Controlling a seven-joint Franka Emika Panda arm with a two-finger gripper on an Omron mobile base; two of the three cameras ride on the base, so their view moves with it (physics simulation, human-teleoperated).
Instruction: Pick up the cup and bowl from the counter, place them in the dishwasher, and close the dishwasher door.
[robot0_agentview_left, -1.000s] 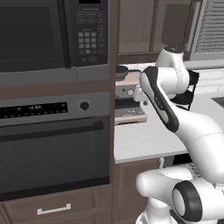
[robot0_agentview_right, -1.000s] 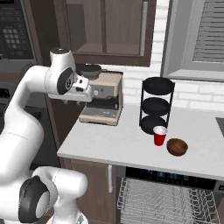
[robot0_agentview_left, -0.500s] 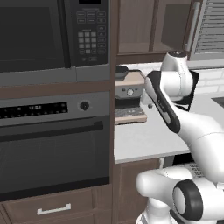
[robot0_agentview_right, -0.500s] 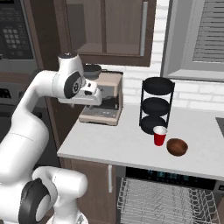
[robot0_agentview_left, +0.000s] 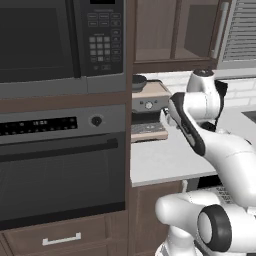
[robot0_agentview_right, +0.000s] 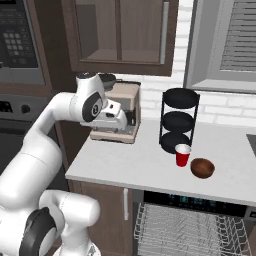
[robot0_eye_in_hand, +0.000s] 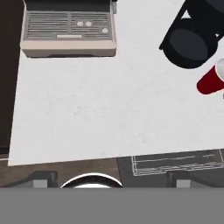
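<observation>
On the counter (robot0_agentview_right: 130, 165), toward its right front part, the cup (robot0_agentview_right: 183, 155) stands upright, red with a white rim, just in front of the black three-tier rack (robot0_agentview_right: 180, 120). Just to the cup's right and slightly nearer the front edge sits the bowl (robot0_agentview_right: 202, 168), glossy reddish-brown, close beside the cup but apart from it. At the back left corner of the counter stands a beige coffee machine (robot0_agentview_right: 120, 115) with a grille tray at its foot. Below the counter's front edge the dishwasher (robot0_agentview_right: 200, 200) shows its dark top strip, and its grey wire rack (robot0_agentview_right: 190, 232) is pulled out toward the viewer; the dishwasher door itself lies too low to make out. The white arm bends up over the left part of the counter, and the gripper (robot0_agentview_right: 120, 114) hangs in front of the coffee machine, well apart from cup and bowl. Its fingers (robot0_eye_in_hand: 43, 180) stand spread wide with nothing between them. From the hand camera, the bare middle of the counter lies below, the coffee machine's tray is at the top left, the rack's dark round tiers at the top right, and the cup shows at the right edge. Left of the counter a black glass-fronted oven (robot0_agentview_left: 60, 170) sits under a microwave (robot0_agentview_left: 55, 45), both set in brown cabinetry.
</observation>
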